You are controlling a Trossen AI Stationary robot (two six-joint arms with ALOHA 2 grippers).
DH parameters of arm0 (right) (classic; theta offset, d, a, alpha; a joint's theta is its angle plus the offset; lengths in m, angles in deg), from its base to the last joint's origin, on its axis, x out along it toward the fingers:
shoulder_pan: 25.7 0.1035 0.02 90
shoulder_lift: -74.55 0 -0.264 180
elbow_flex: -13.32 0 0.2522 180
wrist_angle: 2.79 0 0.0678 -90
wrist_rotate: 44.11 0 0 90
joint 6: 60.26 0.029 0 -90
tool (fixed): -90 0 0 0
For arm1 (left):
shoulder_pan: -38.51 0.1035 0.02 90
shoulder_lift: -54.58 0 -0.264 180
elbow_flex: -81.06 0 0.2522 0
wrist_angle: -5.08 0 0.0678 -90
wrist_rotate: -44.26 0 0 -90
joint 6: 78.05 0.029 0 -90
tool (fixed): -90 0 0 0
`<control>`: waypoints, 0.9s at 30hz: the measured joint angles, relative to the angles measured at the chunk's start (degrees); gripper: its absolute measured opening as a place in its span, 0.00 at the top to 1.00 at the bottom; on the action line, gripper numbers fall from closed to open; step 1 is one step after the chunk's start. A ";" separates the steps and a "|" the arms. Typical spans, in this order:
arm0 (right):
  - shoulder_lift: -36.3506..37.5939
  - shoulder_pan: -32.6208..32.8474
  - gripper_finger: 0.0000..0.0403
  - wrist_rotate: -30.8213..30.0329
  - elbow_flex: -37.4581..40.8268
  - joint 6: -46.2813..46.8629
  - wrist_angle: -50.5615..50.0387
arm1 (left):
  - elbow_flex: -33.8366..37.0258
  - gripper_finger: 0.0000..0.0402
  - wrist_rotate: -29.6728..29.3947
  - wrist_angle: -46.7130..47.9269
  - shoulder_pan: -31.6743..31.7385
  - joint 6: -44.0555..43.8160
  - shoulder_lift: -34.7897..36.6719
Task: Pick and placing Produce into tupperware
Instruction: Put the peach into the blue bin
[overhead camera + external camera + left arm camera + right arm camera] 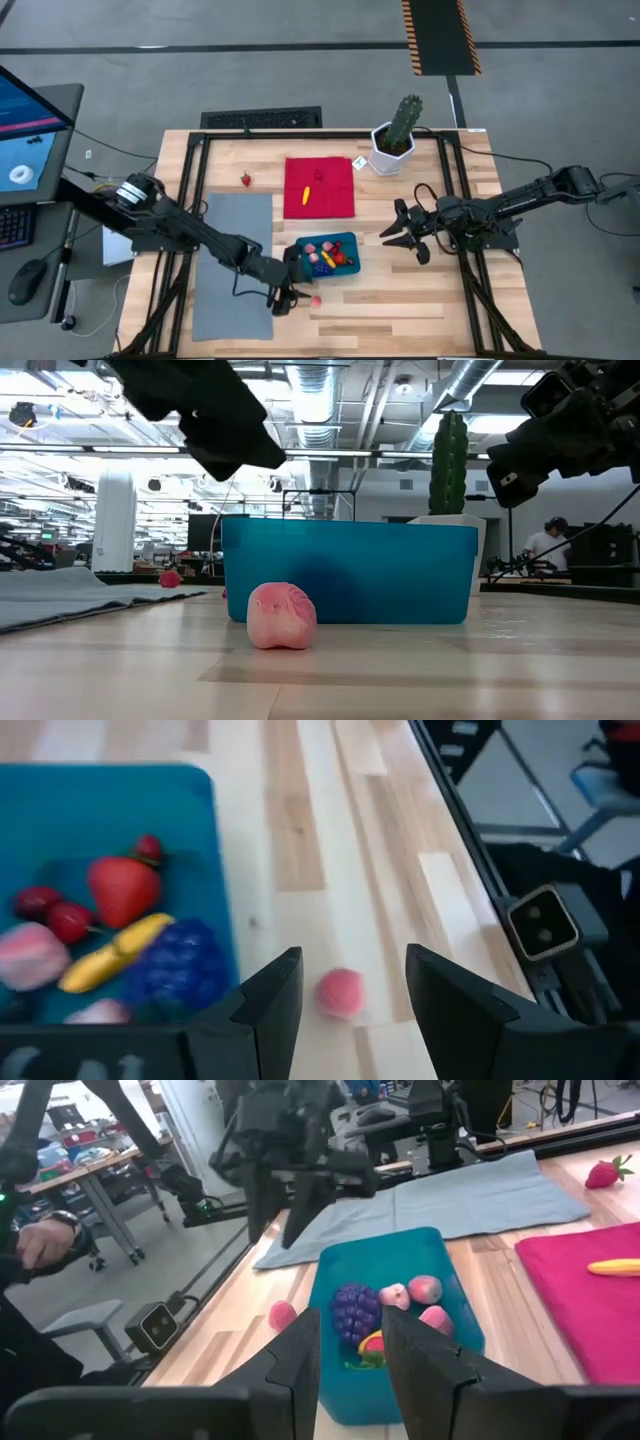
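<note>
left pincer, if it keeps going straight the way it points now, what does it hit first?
Likely the pink piece on the table beside the tupperware: it sits between the open left pincer fingers. Depth is unclear.

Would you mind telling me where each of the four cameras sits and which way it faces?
High view: overhead, straight down on the table; both arms, teal container.
Low view: table height, level past the pink piece; arms overhead.
Left wrist view: looks down between the open left claw at that pink piece.
Right wrist view: looks across the table over the right claw.
All four share the container and the pink piece.
</note>
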 joint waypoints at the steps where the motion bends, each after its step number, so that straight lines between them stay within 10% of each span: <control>1: 0.00 0.00 0.67 0.00 0.00 0.01 -0.02 | -0.54 0.58 -0.43 0.24 -0.63 -0.17 -0.87; 12: 0.00 0.00 0.67 0.02 0.00 0.51 -0.59 | -10.80 0.58 -15.43 13.49 -7.18 -0.91 -10.59; 27: -0.02 0.00 0.67 0.02 0.00 1.45 -1.05 | -14.61 0.58 -15.56 14.15 -8.16 -3.11 -16.00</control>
